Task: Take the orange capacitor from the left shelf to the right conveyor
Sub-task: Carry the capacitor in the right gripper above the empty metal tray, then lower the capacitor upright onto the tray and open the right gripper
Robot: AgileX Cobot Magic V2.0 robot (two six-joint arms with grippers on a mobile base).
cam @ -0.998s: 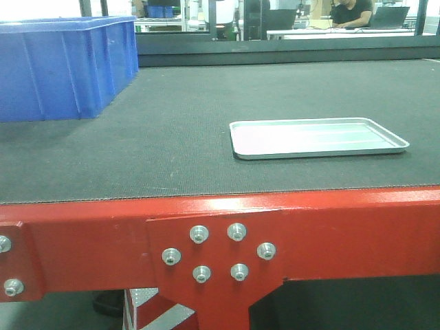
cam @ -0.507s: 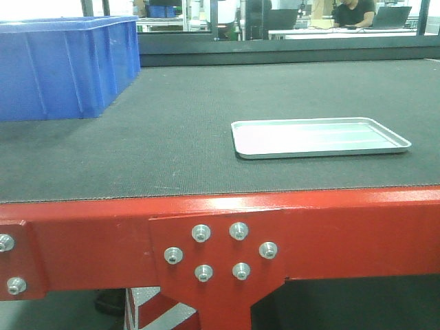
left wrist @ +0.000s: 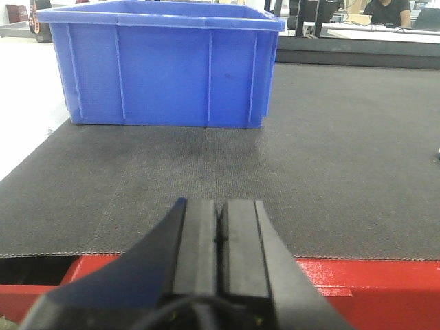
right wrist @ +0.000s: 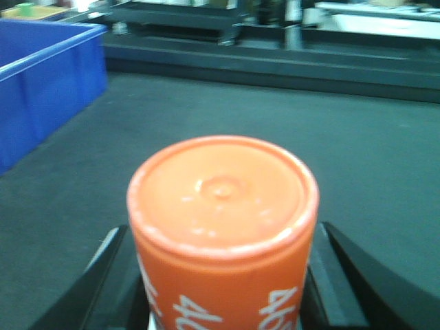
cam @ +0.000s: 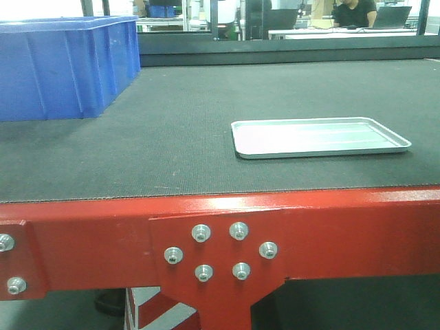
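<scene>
The orange capacitor fills the right wrist view, white digits on its side, held between the black fingers of my right gripper, which is shut on it above the black belt. The right conveyor spreads across the front view, black matting on a red bolted frame. My left gripper hovers over the conveyor's near edge, jaws pressed together with nothing between them. Neither gripper shows in the front view.
A large blue bin stands on the belt's far left; it also shows as the blue bin ahead of the left gripper and the blue bin left of the capacitor. A shallow silver tray lies right of centre.
The front view has shifted by a few pixels since a second ago, the tray and bolts sliding slightly right. Between half a second ago and now my right gripper moves with the capacitor.
</scene>
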